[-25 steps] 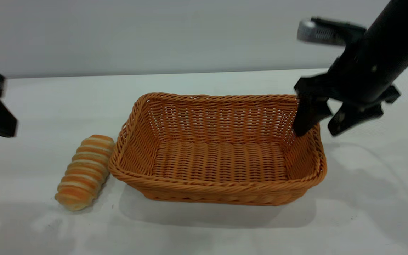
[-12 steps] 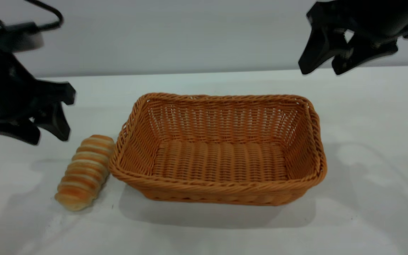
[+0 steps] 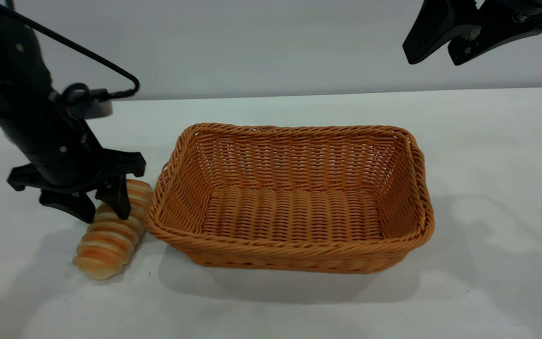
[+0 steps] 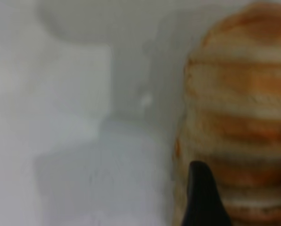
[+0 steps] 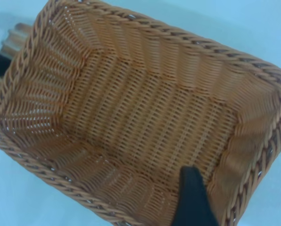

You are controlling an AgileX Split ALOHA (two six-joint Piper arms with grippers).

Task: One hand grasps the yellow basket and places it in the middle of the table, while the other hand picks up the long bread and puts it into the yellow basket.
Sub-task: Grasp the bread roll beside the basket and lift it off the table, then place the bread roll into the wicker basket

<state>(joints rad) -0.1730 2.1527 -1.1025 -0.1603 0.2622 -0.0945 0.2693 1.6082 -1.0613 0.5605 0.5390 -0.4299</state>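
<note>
Two grippers are working: the left gripper (image 3: 103,213) is straddling the bread (image 3: 111,230) on the bench (image 3: 487,188), jaws open; the right gripper (image 3: 433,56) is hanging open-jawed above the basket (image 3: 412,245).

The long bread (image 3: 111,233) lay just beside the yellow basket (image 3: 290,197), leaving almost no gap on that side; its other side faced bare table (image 3: 21,263). The left gripper (image 3: 102,211) straddled the bread's far end, fingers apart. The basket's interior stood unobstructed.
</note>
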